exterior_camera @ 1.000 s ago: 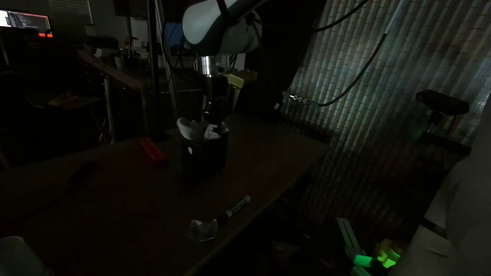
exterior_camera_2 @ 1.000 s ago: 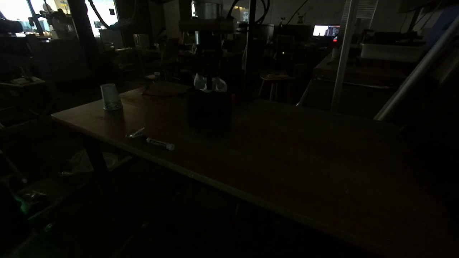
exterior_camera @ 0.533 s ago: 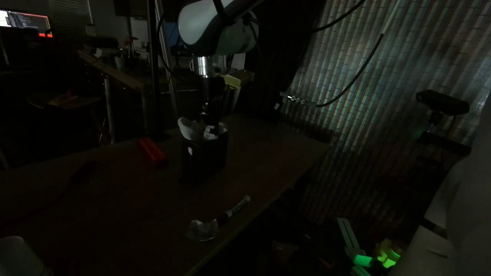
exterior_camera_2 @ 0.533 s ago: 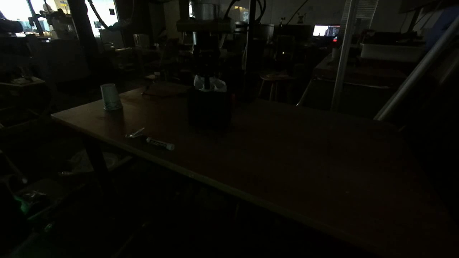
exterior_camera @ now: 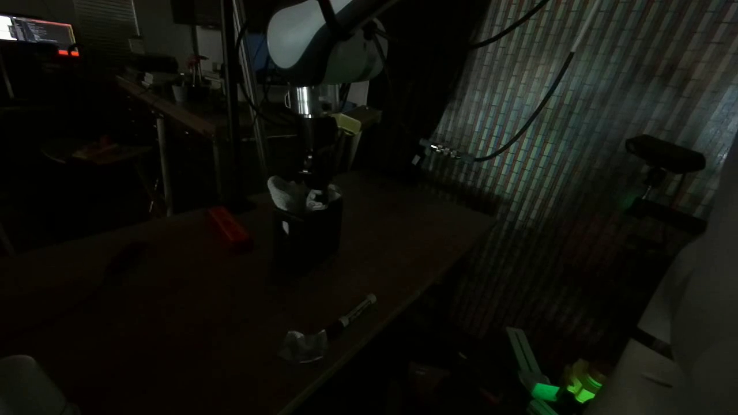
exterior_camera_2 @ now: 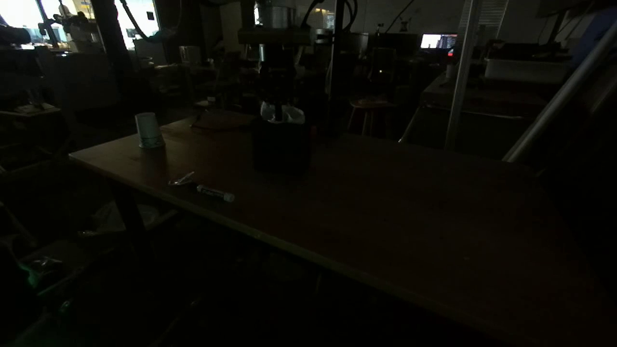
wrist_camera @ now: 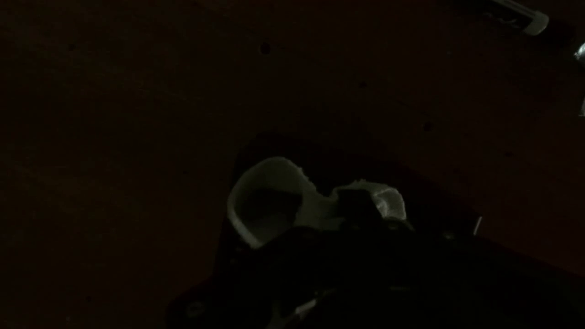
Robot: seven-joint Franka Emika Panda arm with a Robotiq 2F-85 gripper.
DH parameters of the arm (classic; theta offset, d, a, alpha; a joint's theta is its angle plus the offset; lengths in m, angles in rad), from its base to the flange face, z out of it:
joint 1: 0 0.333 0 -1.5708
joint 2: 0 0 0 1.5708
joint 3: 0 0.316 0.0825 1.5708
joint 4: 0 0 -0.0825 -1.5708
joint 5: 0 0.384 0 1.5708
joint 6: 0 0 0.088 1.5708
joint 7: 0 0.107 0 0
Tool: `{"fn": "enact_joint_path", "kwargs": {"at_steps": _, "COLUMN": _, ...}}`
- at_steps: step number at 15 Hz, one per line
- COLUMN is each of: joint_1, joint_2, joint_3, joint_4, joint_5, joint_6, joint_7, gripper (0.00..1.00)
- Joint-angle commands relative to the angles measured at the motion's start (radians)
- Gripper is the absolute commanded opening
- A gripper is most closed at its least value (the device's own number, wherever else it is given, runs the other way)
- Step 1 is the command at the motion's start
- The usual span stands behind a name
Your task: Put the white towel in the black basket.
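The black basket stands upright on the table, and it also shows in an exterior view. The white towel is in its top, with folds rising above the rim; it shows in an exterior view and the wrist view. My gripper points down into the basket's mouth among the towel folds, also in an exterior view. In the wrist view the gripper is a dark shape with towel on both sides. The light is too dim to tell whether it holds cloth.
A marker and a crumpled clear wrapper lie near the table's edge. A red block lies beside the basket. A pale cup stands near a table corner. The room is very dark.
My gripper has shifted slightly left in both exterior views, mostly in the first half second. The towel and basket look unmoved.
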Motion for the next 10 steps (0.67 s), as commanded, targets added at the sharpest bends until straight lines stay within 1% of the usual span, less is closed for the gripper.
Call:
{"fn": "enact_joint_path", "kwargs": {"at_steps": 1, "joint_1": 0.004, "joint_2": 0.032, "joint_3": 0.01, "joint_4": 0.024, "joint_5": 0.009, "joint_6": 0.013, "joint_7": -0.005, "gripper": 0.0}}
{"fn": "enact_joint_path", "kwargs": {"at_steps": 6, "joint_1": 0.006, "joint_2": 0.057, "joint_3": 0.018, "joint_4": 0.066, "joint_5": 0.001, "joint_6": 0.002, "joint_7": -0.008, "gripper": 0.0}}
{"fn": "enact_joint_path", "kwargs": {"at_steps": 10, "joint_1": 0.006, "joint_2": 0.105, "joint_3": 0.026, "joint_4": 0.099, "joint_5": -0.007, "joint_6": -0.003, "joint_7": -0.013, "gripper": 0.0}}
